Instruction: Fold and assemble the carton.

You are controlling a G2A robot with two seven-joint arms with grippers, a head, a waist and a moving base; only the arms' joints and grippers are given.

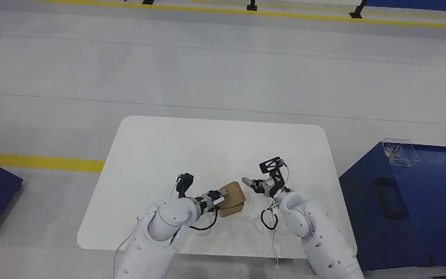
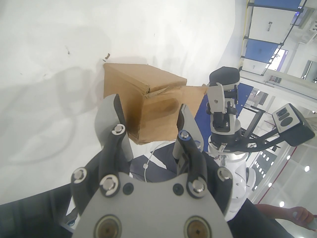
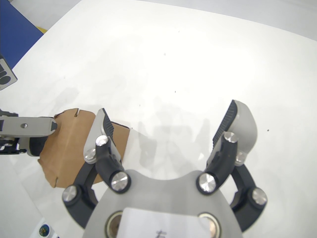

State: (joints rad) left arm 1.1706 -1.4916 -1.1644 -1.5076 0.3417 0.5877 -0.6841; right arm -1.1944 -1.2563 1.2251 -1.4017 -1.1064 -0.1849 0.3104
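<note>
Left gripper (image 2: 149, 102) clamped on the cardboard carton (image 2: 143, 77), right gripper (image 3: 168, 107) spread apart just beside it; could squash the soft wall if squeezed too hard.

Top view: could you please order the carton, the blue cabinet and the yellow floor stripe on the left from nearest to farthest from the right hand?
From the right hand:
1. carton: right beside it, on the table.
2. blue cabinet: on the floor past the table's right edge.
3. yellow floor stripe: past the table's left edge, farthest.
</note>
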